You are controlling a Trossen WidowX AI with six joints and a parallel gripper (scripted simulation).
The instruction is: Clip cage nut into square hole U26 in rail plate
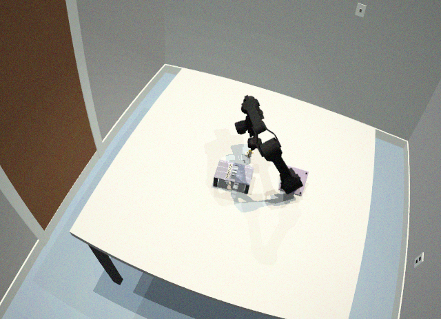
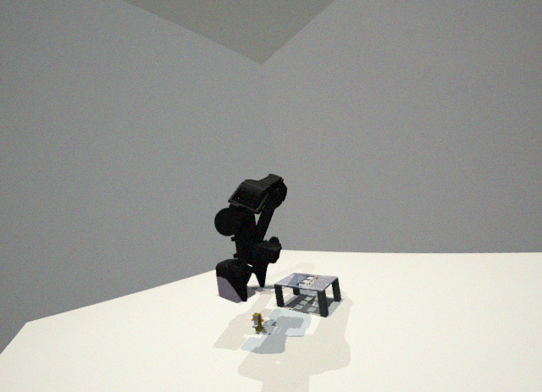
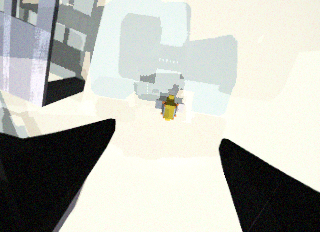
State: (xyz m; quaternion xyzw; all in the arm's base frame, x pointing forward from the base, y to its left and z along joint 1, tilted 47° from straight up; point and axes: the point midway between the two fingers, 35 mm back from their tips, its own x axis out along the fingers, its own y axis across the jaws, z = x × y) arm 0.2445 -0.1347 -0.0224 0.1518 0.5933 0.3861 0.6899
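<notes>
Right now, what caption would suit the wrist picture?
Open pincer above the table, the small yellow nut beyond its fingertips.
</notes>
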